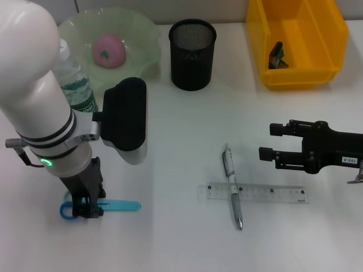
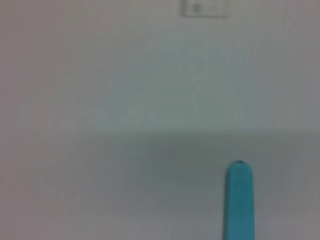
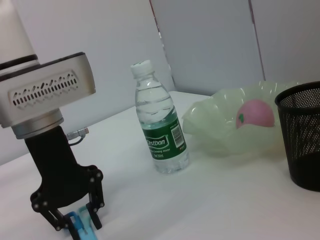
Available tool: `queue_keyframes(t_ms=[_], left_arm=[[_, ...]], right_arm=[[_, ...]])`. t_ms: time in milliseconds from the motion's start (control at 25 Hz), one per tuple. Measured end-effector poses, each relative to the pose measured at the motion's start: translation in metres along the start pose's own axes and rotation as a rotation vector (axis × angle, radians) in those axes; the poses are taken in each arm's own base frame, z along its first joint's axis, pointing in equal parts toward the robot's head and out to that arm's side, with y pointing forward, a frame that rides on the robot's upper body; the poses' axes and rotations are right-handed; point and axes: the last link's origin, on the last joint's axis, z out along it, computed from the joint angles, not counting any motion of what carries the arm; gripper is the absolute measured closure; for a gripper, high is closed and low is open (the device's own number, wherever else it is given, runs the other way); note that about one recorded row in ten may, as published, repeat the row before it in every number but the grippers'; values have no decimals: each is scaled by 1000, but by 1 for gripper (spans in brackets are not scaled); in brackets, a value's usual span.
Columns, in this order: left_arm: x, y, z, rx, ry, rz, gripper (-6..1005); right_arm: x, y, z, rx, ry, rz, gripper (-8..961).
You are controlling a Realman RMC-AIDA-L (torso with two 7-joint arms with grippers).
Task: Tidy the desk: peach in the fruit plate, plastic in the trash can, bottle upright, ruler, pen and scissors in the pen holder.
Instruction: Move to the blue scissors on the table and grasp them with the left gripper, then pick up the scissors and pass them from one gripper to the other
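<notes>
A: Scissors point(image 1: 102, 206), blue-handled, lie flat at the near left edge of the desk. Left gripper point(image 1: 86, 209) is down on them, fingers point(image 3: 95, 212) narrowed around the handle end; blades point toward the ruler. Whether they are clamped or only bracketed, I cannot tell.

B: Logged. Left wrist view shows only the blade tip point(image 2: 239, 200) over bare table, so no help there. Step in hand?

A: Judged as the scissors pickup. Peach point(image 1: 109, 50) sits in the green fruit plate point(image 1: 144, 34), water bottle point(image 3: 160, 125) stands upright beside the plate, a dark scrap point(image 1: 277, 55) lies in the yellow bin point(image 1: 295, 76). Those look finished.

B: Remaining items?

A: Pen point(image 1: 232, 184) lies across the clear ruler point(image 1: 266, 194), touching it, mid-desk. Mesh pen holder point(image 1: 193, 54) stands at the back, between plate and bin.

B: Right gripper point(image 1: 266, 146)?

A: Hovering just beyond the ruler's right end, fingers spread wide, holding nothing.

B: Next move?

A: Firm grip on the handles, lift straight, carry clear of the bottle, then lower blades-first into the holder.
</notes>
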Motion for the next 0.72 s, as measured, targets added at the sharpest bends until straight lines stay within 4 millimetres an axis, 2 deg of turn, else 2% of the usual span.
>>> queue_keyframes(t_ms=[440,640,720], left_arm=[[2,-2,-3,16,-5,12,752],[6,-6,-18,39,64,2,751],[11,-9,-33,15,193,-43,748]], right_arm=[[-1,0,0,2,-4,2,216],[-1,0,0,3,-4,2,216],[-1,-1,-1,4,-2,1,216]])
